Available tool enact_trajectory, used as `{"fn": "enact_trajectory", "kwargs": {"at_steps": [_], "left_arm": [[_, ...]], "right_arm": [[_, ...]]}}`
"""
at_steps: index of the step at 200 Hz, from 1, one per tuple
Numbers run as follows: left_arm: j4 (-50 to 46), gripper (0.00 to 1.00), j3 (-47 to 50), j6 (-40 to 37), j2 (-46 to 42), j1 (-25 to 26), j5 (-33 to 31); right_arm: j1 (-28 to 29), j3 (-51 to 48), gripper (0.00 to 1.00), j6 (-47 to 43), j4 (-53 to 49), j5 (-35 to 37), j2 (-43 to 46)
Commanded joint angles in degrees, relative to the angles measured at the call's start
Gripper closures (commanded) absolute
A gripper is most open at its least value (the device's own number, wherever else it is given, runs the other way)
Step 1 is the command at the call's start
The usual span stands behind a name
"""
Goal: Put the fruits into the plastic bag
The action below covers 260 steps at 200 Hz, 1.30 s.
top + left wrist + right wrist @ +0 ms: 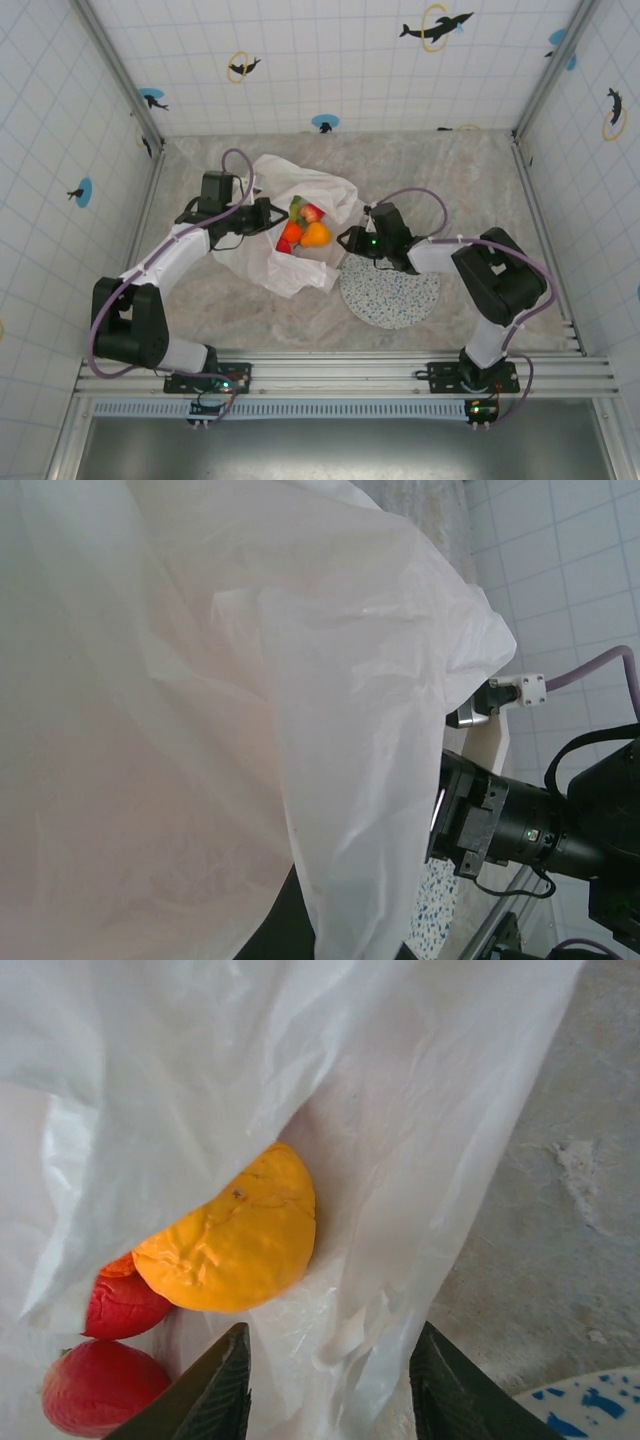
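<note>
The white plastic bag [285, 265] lies crumpled mid-table with its mouth held up. Several fruits [305, 228] rest inside: a yellow-orange one [235, 1235], two red ones [105, 1385] and a green piece [296, 208]. My left gripper [268, 215] is shut on the bag's left rim, and the bag film [250, 710] drapes over its jaws. My right gripper [330, 1390] is at the bag's right edge, fingers [215, 1390] apart with a fold of the bag [400, 1300] lying loose between them.
The round speckled plate [390, 290] lies just right of the bag, under my right arm, with nothing on it. In the left wrist view the right arm's wrist [500, 825] is close beside the bag. Tiled walls enclose the table.
</note>
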<state>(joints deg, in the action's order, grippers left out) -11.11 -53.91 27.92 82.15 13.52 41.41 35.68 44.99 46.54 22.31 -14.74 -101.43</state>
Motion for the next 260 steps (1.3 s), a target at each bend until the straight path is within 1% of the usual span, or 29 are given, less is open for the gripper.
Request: {"fn": "enact_trajectory", "kwargs": {"at_steps": [1, 27, 47, 91, 99, 112, 122, 169, 172, 183, 199, 240, 260], "left_arm": [[-0.14, 1.00, 0.56, -1.58, 0.09, 0.28, 0.69], [-0.22, 1.00, 0.55, -1.63, 0.03, 0.20, 0.69], [-0.18, 1.00, 0.47, -1.56, -0.04, 0.24, 0.69], [-0.49, 1.00, 0.58, -1.96, -0.32, 0.15, 0.43], [-0.57, 1.00, 0.61, -1.96, -0.49, 0.19, 0.36], [-0.65, 1.00, 0.43, -2.04, -0.80, 0.18, 0.22], [-1.02, 1.00, 0.09, -2.15, -1.17, 0.10, -0.05], [-1.83, 1.00, -1.56, -0.18, -4.04, -0.10, -1.67], [-1.84, 1.00, -3.40, 0.03, -4.24, -0.16, -1.82], [-1.97, 1.00, -4.82, 0.72, -5.01, -0.32, -2.33], [-1.77, 1.00, -6.78, 1.80, -6.05, -0.82, -2.78], [-2.84, 1.00, -11.08, 3.83, -7.40, -1.90, -3.00], [-3.41, 1.00, -12.50, 4.33, -7.40, -2.52, -3.24]], "right_arm": [[0.86, 2.22, 0.59, 1.55, 2.63, 0.22, -1.86], [1.49, 2.10, 0.65, 3.17, 4.93, 0.37, -3.04], [1.62, 2.00, 0.72, 4.36, 6.33, 0.25, -3.60], [1.63, 1.54, 0.84, 4.48, 6.48, 1.64, -1.53], [1.67, 1.50, 0.87, 4.34, 6.23, 1.88, -1.01], [1.63, 1.26, 0.96, 4.09, 5.58, 2.52, 0.18], [1.66, 1.24, 1.00, 3.92, 5.30, 2.76, 1.03], [1.67, 2.11, 1.00, 2.05, 1.23, 3.67, 6.60], [1.63, 2.24, 1.00, 1.77, 0.74, 3.75, 7.02], [1.56, 2.99, 1.00, 0.45, -1.29, 4.00, 8.64], [1.67, 4.99, 1.00, -2.55, -5.92, 4.97, 11.29], [1.97, 12.90, 1.00, -10.31, -22.10, 7.93, 18.42], [2.68, 17.29, 1.00, -12.36, -26.97, 9.66, 20.75]]}}
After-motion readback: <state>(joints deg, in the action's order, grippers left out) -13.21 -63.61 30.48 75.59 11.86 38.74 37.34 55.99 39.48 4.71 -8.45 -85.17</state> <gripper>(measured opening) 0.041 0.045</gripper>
